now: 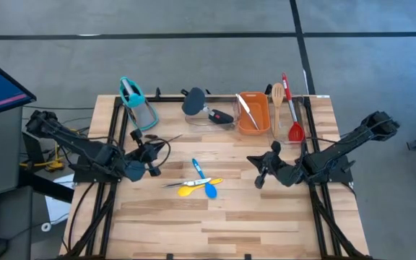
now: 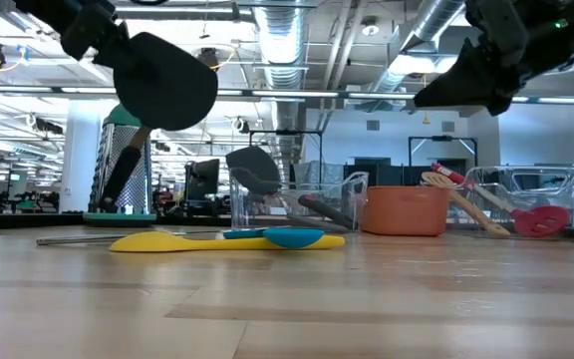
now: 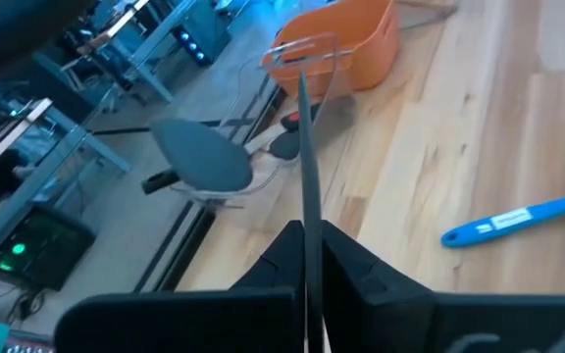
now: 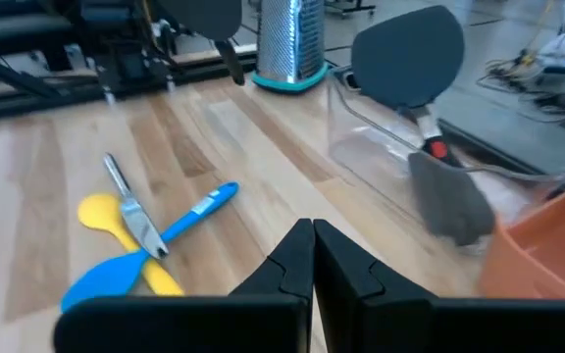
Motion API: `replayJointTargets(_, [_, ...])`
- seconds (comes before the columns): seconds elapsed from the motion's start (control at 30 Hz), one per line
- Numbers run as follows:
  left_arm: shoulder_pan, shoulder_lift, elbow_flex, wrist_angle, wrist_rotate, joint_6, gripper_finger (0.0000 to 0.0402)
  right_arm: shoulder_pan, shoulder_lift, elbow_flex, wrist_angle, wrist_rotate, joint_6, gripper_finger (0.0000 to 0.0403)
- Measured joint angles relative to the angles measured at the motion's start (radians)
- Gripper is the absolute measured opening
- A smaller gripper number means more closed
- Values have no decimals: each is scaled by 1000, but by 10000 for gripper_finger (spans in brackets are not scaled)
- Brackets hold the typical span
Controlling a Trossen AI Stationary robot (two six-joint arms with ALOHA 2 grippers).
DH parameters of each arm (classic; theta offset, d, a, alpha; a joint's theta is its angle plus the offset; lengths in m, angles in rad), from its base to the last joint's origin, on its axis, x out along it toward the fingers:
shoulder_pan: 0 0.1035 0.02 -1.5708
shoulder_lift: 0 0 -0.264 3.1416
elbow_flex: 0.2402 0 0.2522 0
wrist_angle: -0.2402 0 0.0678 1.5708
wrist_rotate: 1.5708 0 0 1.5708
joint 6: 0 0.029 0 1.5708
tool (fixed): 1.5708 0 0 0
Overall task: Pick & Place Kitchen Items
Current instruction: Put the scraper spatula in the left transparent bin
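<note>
On the pale wooden table (image 1: pixel 266 224), my left gripper (image 1: pixel 152 160) hangs at the left with fingers pressed together. The small blue and yellow plastic spoons (image 1: pixel 202 185) lie crossed at the centre. My right gripper (image 1: pixel 261 172) hovers right of them, fingers pressed together, empty.

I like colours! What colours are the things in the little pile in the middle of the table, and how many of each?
Blue spoon: 1
Yellow spoon: 1
Silver utensil: 1
Total: 3
</note>
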Motion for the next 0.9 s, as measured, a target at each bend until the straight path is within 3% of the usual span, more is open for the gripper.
replayJointTargets(0.23, [-45,0,34,22,1,2,0,-62,100,0,132,-181,-49,1])
replayJointTargets(0.4, [-78,0,68,121,14,96,0,-107,253,0,340,-218,-232,1])
replayJointTargets(0.5, [-84,0,74,275,71,213,0,-146,349,0,540,-247,-379,1])
replayJointTargets(0.67, [-83,0,74,474,200,340,0,-230,491,0,907,-459,-603,1])
replayJointTargets(0.8, [-83,0,74,511,246,343,0,-289,576,5,1141,-489,-637,2])
replayJointTargets(0.9, [-83,1,74,544,284,342,0,-332,624,47,1163,-543,-638,11])
